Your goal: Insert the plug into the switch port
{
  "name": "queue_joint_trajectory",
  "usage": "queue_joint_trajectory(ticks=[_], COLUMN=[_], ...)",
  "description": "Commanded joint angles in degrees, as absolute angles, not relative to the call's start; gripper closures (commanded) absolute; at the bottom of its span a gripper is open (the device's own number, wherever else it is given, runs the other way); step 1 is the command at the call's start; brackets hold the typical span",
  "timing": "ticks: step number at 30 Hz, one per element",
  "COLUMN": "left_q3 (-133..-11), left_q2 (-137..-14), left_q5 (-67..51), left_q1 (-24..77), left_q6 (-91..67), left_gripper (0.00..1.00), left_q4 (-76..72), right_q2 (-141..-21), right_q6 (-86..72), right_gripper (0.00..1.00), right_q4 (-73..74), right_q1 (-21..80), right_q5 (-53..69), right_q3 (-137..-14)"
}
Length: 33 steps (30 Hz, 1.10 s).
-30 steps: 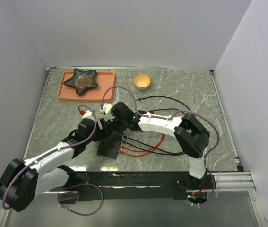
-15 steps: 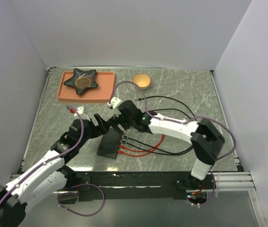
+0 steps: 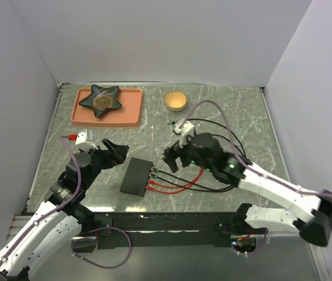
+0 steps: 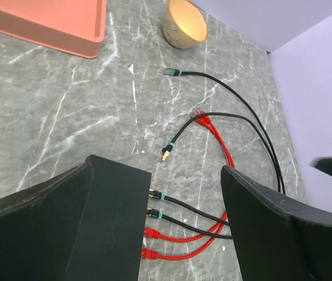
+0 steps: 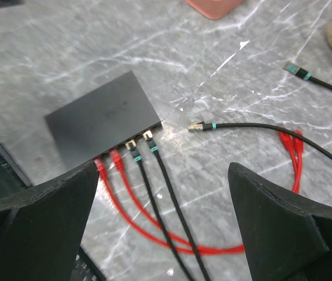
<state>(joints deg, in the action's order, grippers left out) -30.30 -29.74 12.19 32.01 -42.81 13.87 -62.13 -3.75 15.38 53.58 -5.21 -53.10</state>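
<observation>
Retreat is the change. A second ago both arms crowded over the switch box (image 3: 135,177); now they have drawn away from it. The left tool (image 3: 116,154) hangs just off the box's 9 o'clock side and the right tool (image 3: 170,160) off its 3 o'clock side. Both have their jaws wide apart and hold nothing.

The box lies flat on the surface (image 3: 242,111), a little toward 6 o'clock of centre. Its ported edge faces 3 o'clock. Four plugs (image 5: 132,144) stand in that edge, two on red leads and two on black. My reading is that no insertion was just finished, so the task is probably not complete yet.

A loose plug (image 5: 196,126) on a black lead lies near the box, toward the far corner of its ported edge. Another loose end (image 3: 171,123) lies at 12 o'clock of the right tool.

No switch port (image 5: 154,130) shows as an opening, so I cannot tell whether one stays free near that corner. Nor can I tell whether each plug is fully latched or which went in last. In the left wrist view a finger hides only the left edge of the box.
</observation>
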Motion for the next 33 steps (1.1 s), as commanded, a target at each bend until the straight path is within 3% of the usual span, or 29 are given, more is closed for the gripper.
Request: queue_joint_trajectory(ticks=[1, 8, 23, 33], left_q3=[-32.3, -32.1, -32.4, -32.1], left_q2=[-28.4, -26.7, -24.8, -24.3], left_q5=[14.6, 13.8, 15.6, 22.8], left_q1=[32.1, 32.1, 32.2, 32.1], left_q6=[-44.2, -44.6, -42.4, -42.2], left_gripper=[0.04, 0.04, 0.04, 0.04], left_q4=[15.0, 14.3, 15.3, 16.8], right_q2=[-51.8, -40.9, -42.4, -42.6], right_q6=[-6.4, -7.4, -8.3, -10.0], right_gripper=[0.01, 0.01, 0.01, 0.01], right_q4=[15.8, 14.5, 15.3, 6.5], right_q1=[53.3, 53.3, 53.3, 53.3], right_q5=[-5.7, -5.5, -5.1, -9.4], right_q3=[-48.4, -42.5, -44.7, -40.2])
